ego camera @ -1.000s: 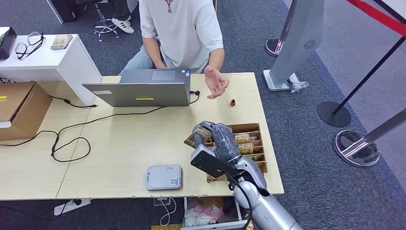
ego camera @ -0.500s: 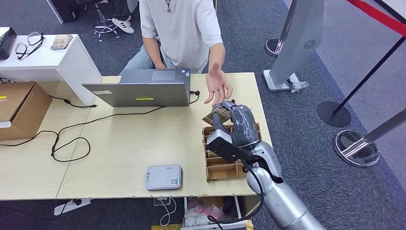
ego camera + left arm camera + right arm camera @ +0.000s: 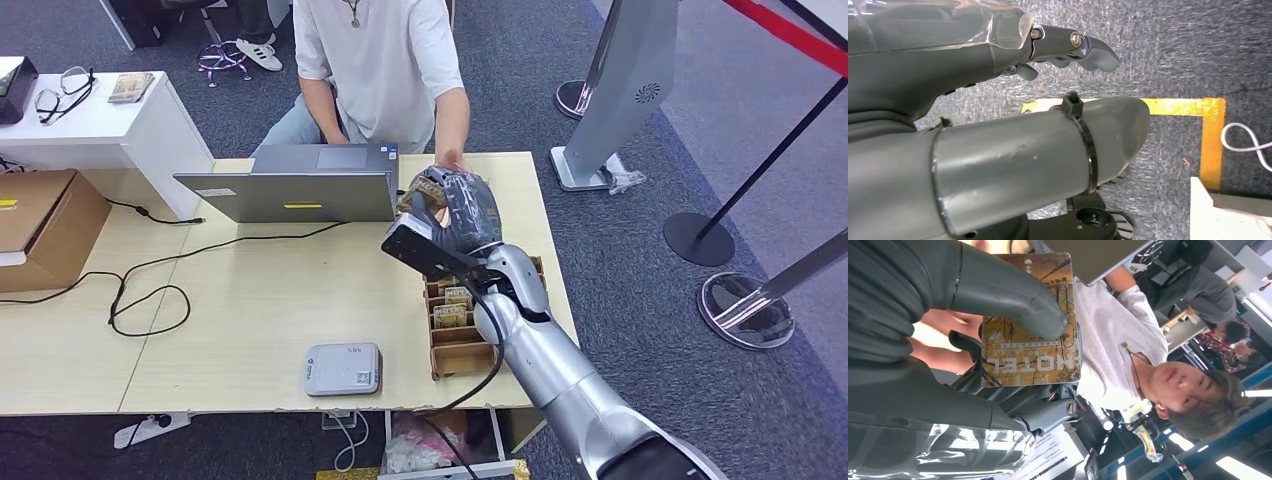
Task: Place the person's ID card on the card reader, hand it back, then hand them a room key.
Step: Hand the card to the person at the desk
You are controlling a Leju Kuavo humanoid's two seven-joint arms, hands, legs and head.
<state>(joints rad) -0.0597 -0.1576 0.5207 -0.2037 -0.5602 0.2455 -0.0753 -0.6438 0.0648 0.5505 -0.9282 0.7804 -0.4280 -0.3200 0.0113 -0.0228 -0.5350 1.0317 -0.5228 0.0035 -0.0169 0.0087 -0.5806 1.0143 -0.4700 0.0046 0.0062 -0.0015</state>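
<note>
While the hotel room key card (image 3: pixel 1030 322) is pinched between thumb and fingers (image 3: pixel 998 290) of the right hand (image 3: pixel 455 208), it is held just at the person's hand (image 3: pixel 448 160). If released early, it could be dropped onto the worktop (image 3: pixel 280 300).

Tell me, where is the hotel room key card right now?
The hotel key card is pinched in the robot's right hand, held out over the desk's far edge beside the laptop, right at the person's hand.
</note>
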